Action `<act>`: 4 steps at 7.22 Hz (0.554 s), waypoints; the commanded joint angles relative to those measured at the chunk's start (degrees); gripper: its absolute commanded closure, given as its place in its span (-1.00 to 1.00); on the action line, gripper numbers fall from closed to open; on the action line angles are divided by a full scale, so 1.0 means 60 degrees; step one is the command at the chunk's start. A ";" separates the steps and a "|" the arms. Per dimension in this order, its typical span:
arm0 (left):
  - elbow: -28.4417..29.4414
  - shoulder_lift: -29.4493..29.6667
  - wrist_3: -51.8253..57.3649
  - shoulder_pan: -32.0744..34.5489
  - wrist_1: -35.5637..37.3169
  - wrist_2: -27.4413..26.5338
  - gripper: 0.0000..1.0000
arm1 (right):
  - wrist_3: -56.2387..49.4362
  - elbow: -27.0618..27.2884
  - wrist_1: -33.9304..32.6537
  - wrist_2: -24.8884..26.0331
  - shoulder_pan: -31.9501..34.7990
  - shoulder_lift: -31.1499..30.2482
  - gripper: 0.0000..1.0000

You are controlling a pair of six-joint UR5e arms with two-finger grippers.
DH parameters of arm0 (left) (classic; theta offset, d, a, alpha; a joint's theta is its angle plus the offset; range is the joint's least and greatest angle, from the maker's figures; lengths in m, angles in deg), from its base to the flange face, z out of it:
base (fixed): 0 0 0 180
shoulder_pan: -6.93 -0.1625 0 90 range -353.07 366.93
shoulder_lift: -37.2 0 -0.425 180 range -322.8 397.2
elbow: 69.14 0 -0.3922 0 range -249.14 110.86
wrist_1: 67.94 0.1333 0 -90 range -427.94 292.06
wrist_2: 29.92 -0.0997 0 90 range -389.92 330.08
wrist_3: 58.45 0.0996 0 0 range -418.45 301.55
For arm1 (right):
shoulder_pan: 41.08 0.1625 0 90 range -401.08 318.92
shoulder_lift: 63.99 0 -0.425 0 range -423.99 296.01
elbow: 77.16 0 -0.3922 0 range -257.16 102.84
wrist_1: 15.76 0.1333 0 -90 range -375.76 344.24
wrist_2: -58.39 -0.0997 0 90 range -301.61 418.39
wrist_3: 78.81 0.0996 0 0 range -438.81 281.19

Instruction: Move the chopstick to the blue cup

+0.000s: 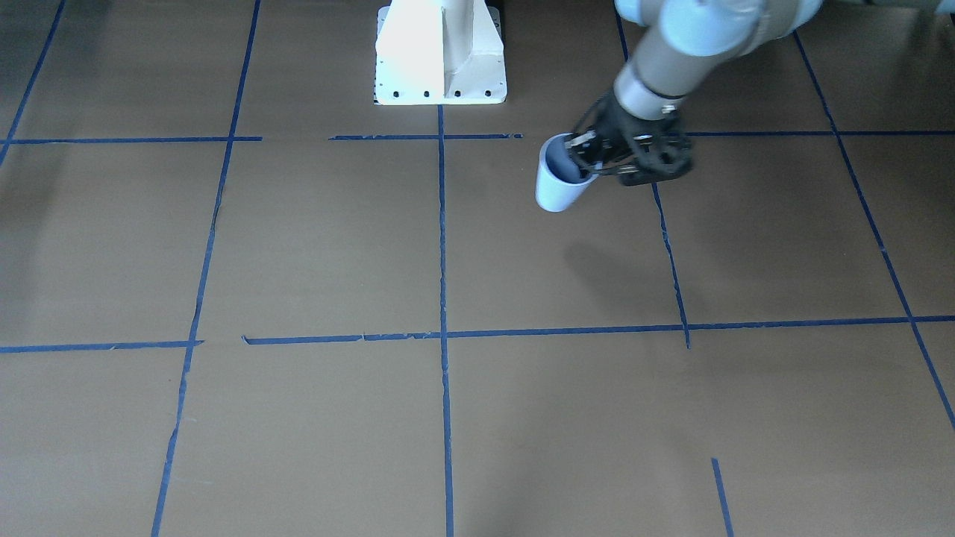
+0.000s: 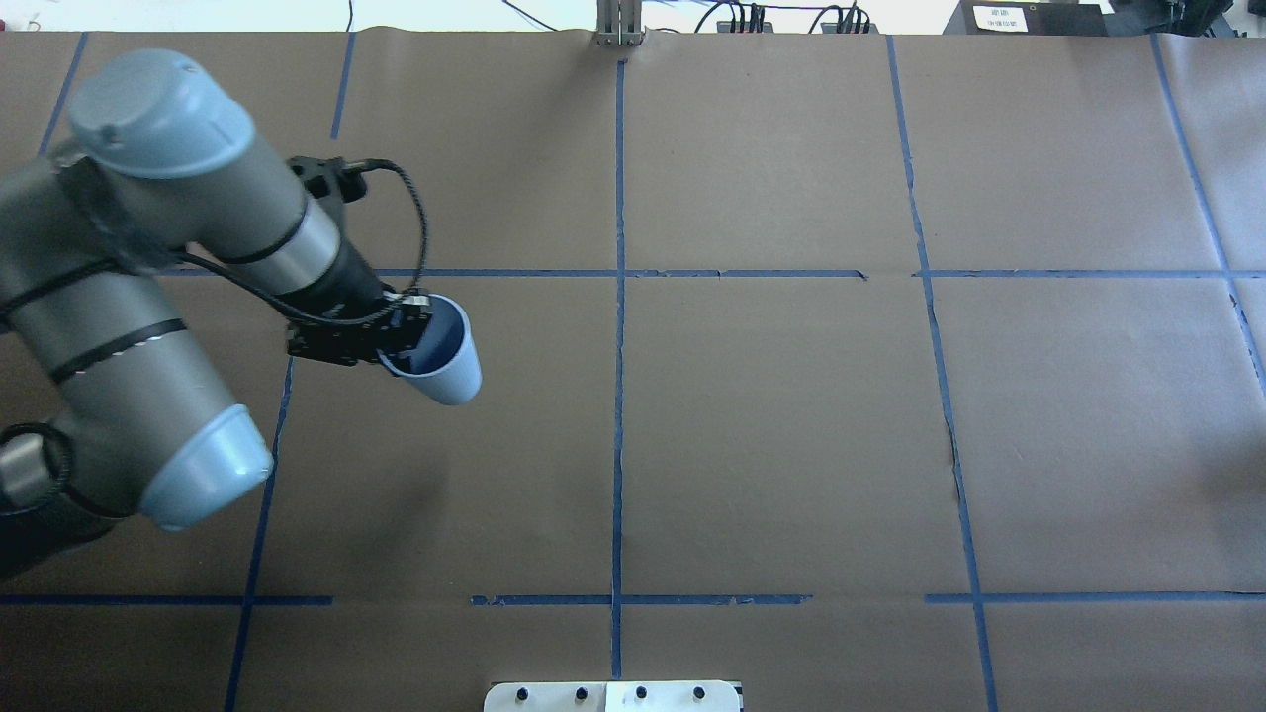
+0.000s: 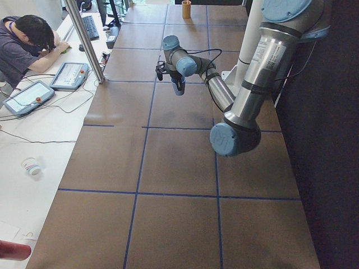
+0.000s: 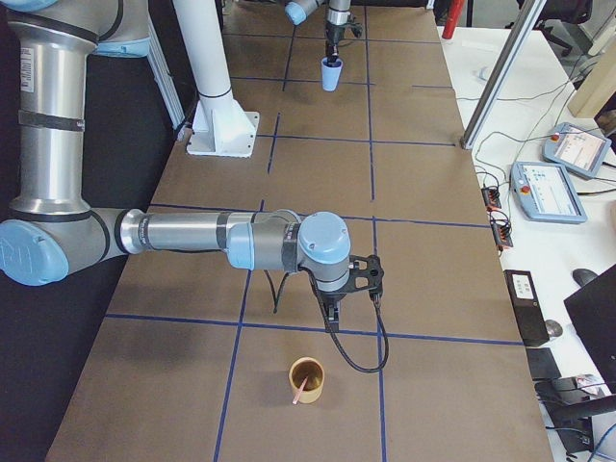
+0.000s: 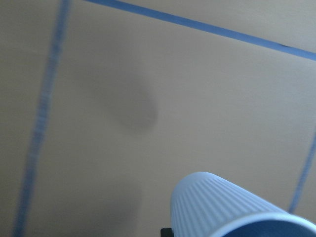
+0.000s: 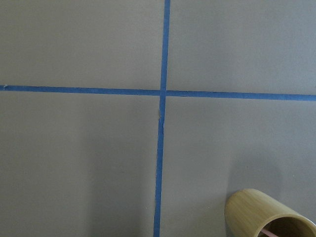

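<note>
Left gripper (image 2: 404,334) clamped the cup (image 2: 450,368) by its rim, right gripper's state unclear; the thin, slippery chopstick (image 4: 301,390) likely needed pinching near its top.

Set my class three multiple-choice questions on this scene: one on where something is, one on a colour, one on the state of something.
1. Where is the chopstick?
A. In the blue cup
B. In the tan cup
C. Flat on the table

2. What colour are the tape lines on the table?
A. Red
B. Yellow
C. Blue

3. The blue cup is:
A. held off the table by the left gripper
B. standing on the table
C. lying on its side on the table

Answers:
1 B: the pink chopstick leans inside the tan cup.
2 C: every line of the grid is blue.
3 A: the gripper clamps its rim, and its shadow lies apart from it on the table.
</note>
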 commanded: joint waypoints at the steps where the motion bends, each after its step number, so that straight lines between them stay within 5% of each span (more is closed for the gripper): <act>1: 0.2384 0.2401 -0.1003 -0.1204 -0.0341 -0.1545 1.00 | 0.0031 0.0054 0.0015 -0.0017 0.0000 -0.0019 -1.00; 4: 0.3494 0.2587 -0.1284 -0.1415 -0.1587 -0.1777 1.00 | 0.0031 -0.0018 0.0001 -0.0032 0.0000 0.0069 -1.00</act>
